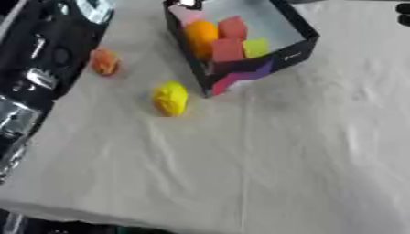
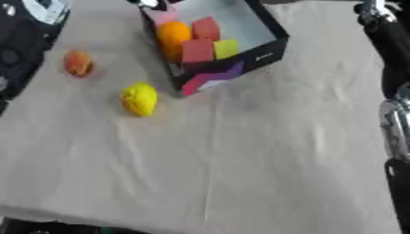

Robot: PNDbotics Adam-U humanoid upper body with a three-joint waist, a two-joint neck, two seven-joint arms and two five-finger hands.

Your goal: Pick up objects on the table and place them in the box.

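The box [image 1: 293,54] loses its far end to the top edge; both arms are cropped, hands mostly unseen.

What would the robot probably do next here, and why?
Probably bring the left arm toward the yellow object, which lies on the cloth just outside the box. It and the small orange object are the only things left out; the box already holds an orange ball and blocks. Neither robot hand shows fully.

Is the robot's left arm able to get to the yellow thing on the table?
Probably yes. The yellow thing lies in the open on the cloth beside the box, with nothing on top, and the left arm is nearby on that side.
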